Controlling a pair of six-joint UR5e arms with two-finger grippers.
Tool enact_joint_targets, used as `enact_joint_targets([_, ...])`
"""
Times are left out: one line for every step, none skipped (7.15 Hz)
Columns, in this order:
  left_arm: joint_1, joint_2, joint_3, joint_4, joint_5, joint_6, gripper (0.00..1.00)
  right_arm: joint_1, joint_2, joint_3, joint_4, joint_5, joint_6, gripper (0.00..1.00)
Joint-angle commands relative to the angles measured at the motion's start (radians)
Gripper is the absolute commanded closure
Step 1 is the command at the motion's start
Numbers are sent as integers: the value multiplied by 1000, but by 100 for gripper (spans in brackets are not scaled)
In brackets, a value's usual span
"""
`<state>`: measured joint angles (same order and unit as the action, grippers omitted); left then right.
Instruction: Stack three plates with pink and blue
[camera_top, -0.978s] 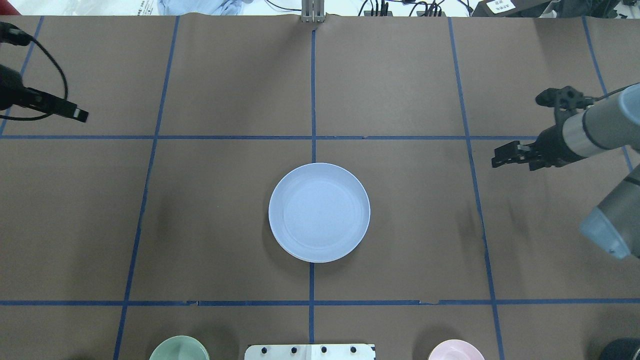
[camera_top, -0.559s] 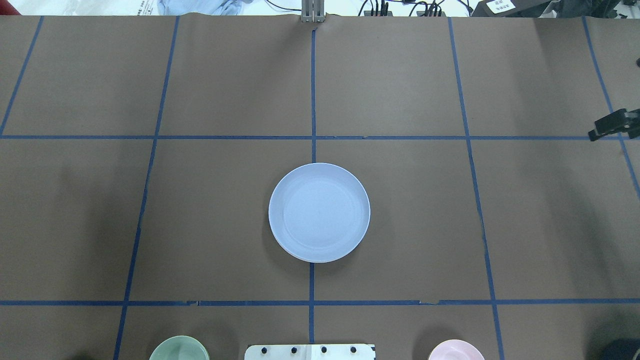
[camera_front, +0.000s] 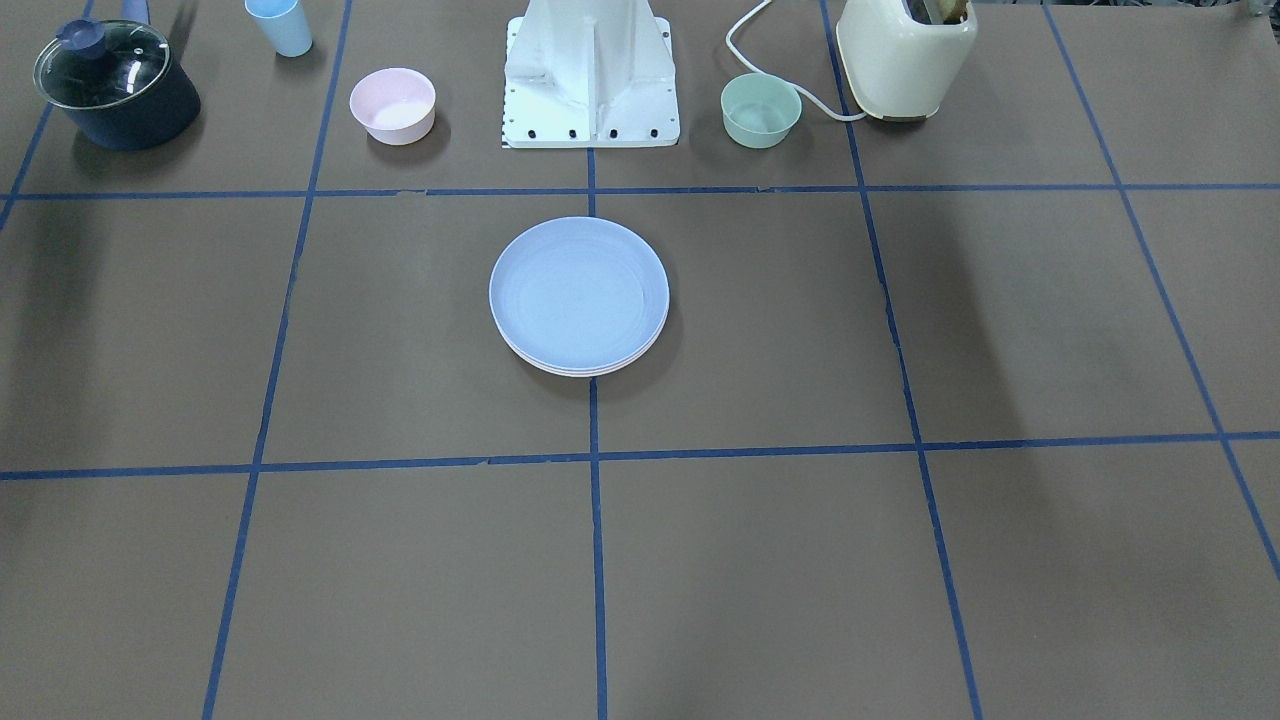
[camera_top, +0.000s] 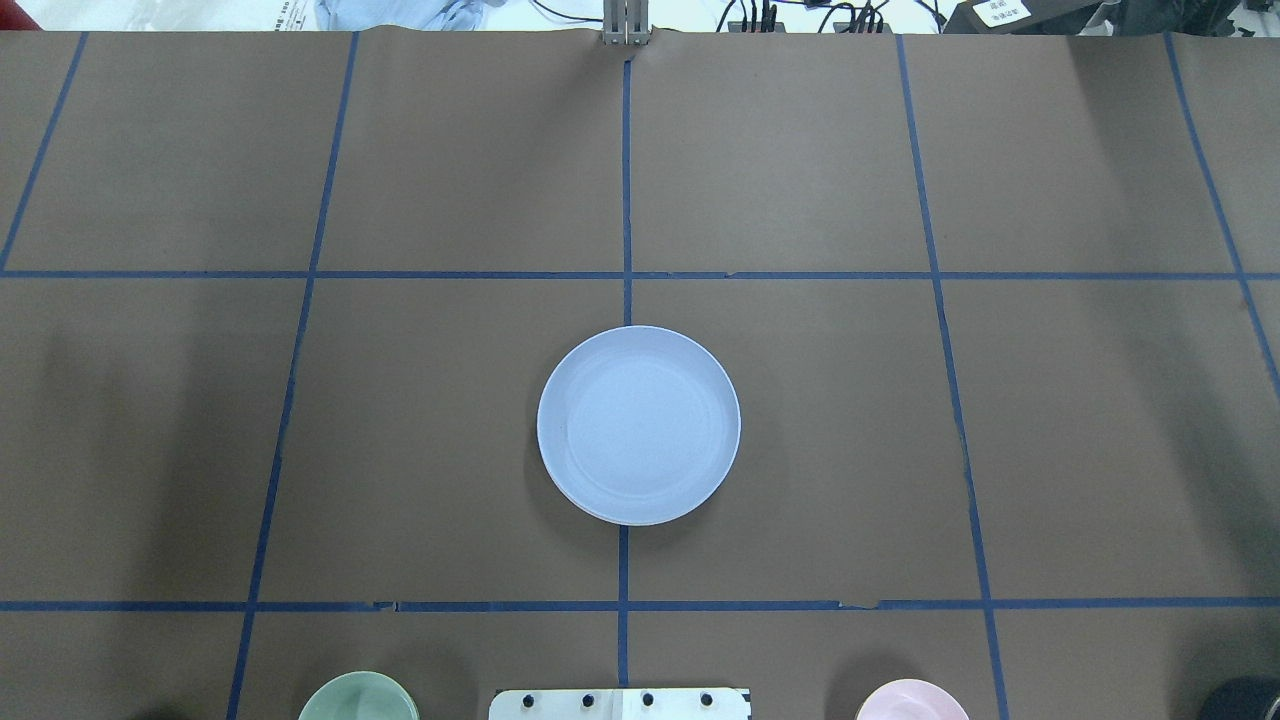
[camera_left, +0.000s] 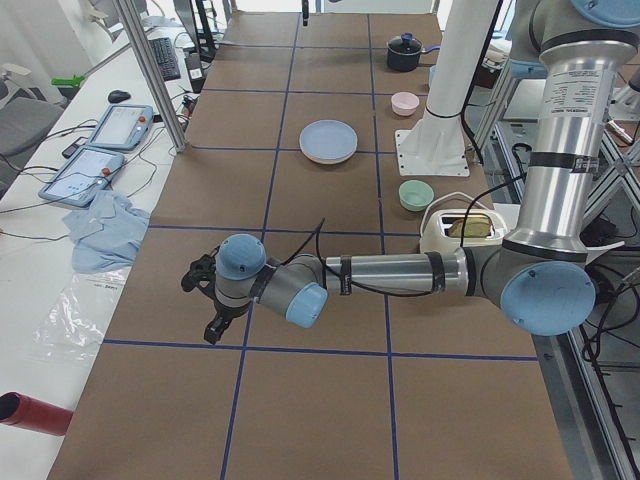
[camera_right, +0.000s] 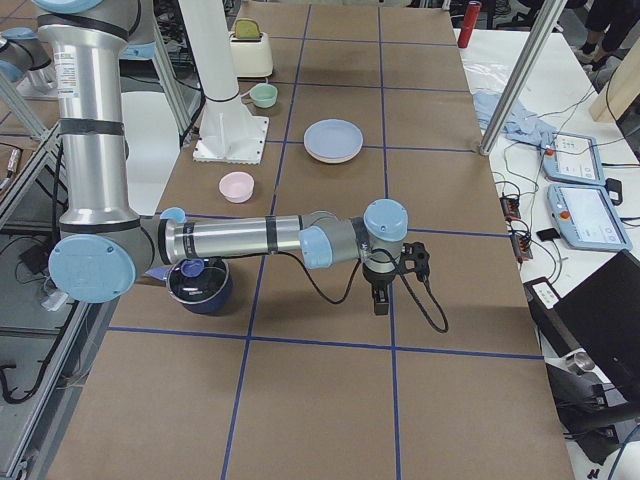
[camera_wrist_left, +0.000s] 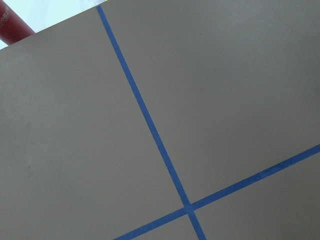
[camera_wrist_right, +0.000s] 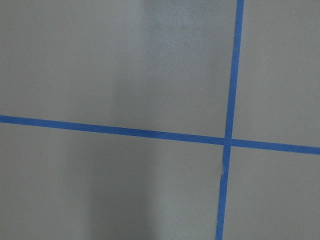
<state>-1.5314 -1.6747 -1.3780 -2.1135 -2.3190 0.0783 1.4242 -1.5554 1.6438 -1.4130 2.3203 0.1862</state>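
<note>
The plates sit in one stack at the table's middle. The light blue plate (camera_top: 638, 424) is on top. In the front-facing view (camera_front: 578, 293) the pale rims of the plates beneath it (camera_front: 582, 371) show at its near edge; their colours are hard to tell apart. My left gripper (camera_left: 212, 330) shows only in the left side view, high over bare table far from the stack. My right gripper (camera_right: 380, 300) shows only in the right side view, also far from the stack. I cannot tell whether either is open or shut. Both wrist views show brown table and blue tape, the left one also a red object and a bright background past the table edge.
Along the robot's edge stand a small pink bowl (camera_front: 392, 105), the white robot base (camera_front: 592, 75), a small green bowl (camera_front: 761, 109), a cream toaster (camera_front: 905, 55), a dark lidded pot (camera_front: 115, 85) and a light blue cup (camera_front: 280, 25).
Both arms have drawn outward and left the overhead view, the left arm to its left edge and the right arm to its right edge. The plate stack has not moved.
</note>
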Motion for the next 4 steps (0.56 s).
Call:
enact_joint_targets([-3, 3, -3, 0, -8, -5, 0, 2, 1, -2, 0, -5, -2, 0])
enact_joint_targets([-3, 3, -12, -2, -8, -8, 0, 1, 0, -8, 5, -7, -2, 0])
enact_joint_targets([-3, 4, -12, -8, -5, -8, 0, 2, 0, -7, 6, 1, -1, 0])
enact_joint_targets([-3, 7, -16, -13, -6, -8, 0, 1, 3, -9, 8, 2, -1, 0])
